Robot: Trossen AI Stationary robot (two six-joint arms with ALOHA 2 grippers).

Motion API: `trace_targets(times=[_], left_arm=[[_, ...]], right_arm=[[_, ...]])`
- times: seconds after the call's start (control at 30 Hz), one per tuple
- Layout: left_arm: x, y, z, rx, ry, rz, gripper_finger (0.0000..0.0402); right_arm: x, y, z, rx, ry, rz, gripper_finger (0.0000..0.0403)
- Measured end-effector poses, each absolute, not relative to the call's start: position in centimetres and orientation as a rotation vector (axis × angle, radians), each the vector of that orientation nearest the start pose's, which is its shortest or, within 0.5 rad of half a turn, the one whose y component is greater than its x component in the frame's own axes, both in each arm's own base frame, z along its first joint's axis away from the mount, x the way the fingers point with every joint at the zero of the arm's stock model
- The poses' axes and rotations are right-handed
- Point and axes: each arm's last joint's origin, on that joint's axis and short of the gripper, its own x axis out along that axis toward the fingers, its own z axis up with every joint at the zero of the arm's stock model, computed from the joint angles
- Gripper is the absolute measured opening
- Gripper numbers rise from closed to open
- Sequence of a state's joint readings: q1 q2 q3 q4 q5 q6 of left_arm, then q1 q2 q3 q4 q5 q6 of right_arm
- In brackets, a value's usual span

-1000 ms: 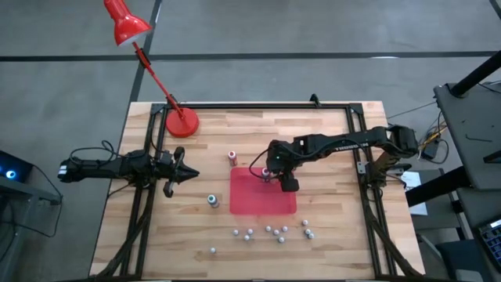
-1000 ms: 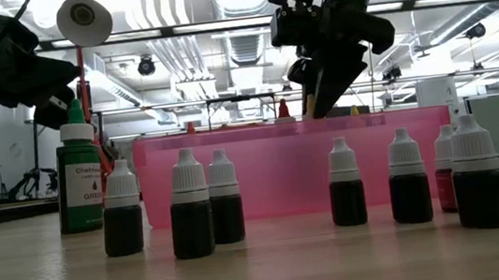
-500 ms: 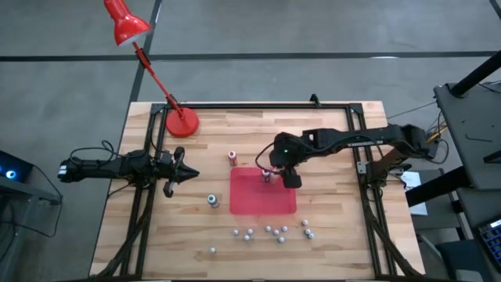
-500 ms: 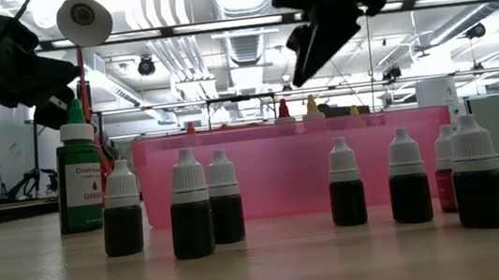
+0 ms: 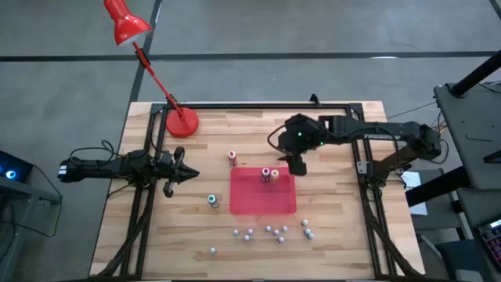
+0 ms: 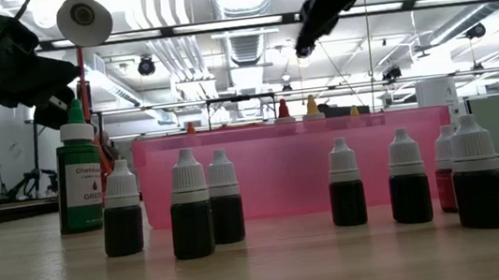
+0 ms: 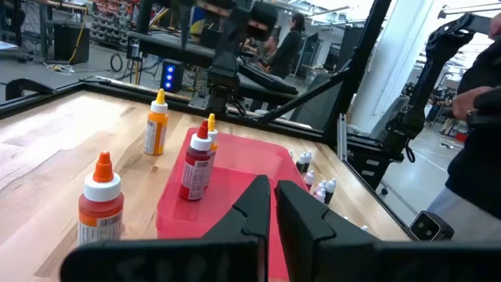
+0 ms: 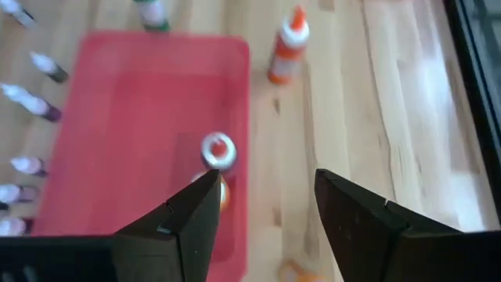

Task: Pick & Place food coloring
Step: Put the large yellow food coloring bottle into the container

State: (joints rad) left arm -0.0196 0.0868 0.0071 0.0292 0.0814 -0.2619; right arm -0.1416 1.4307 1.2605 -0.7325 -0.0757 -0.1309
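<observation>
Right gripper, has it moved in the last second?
Yes. In the high view the right gripper has pulled back off the red mat toward the table's far right side, open and empty.

Light wood-plank table (image 5: 329, 227) w/ black metal frame carried a flat red rectangular tray (image 5: 263, 200) near centre. Directly on the wood: round red lamp base (image 5: 182, 123) at far left corner, orange-bodied bottle (image 5: 232, 157) just beyond the tray, green-bodied bottle (image 5: 212, 200) beside tray's left edge, and approx. ten small pale-capped dark bottles (image 5: 270, 230) scattered along the near side. Two bottles stood on the tray.
</observation>
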Motion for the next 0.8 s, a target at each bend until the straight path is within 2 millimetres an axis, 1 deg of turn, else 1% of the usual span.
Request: trace_targets(times=[0.27,0.57,0.67,0.8], left_arm=[[10.2,-0.4,16.2,-0.263,0.063,-0.094,0.0],[10.2,-0.4,16.2,-0.263,0.063,-0.094,0.0],[10.2,-0.4,16.2,-0.263,0.063,-0.094,0.0],[10.2,-0.4,16.2,-0.263,0.063,-0.094,0.0]], right_arm=[[28.1,-5.6,28.9,-0.028,1.007,-0.025,0.0201],[26.5,-8.2,28.3,-0.021,1.117,-0.048,0.0201],[26.0,-8.4,28.0,0.009,1.147,-0.024,0.0201],[26.0,-8.4,27.8,0.022,1.149,-0.005,0.0201]])
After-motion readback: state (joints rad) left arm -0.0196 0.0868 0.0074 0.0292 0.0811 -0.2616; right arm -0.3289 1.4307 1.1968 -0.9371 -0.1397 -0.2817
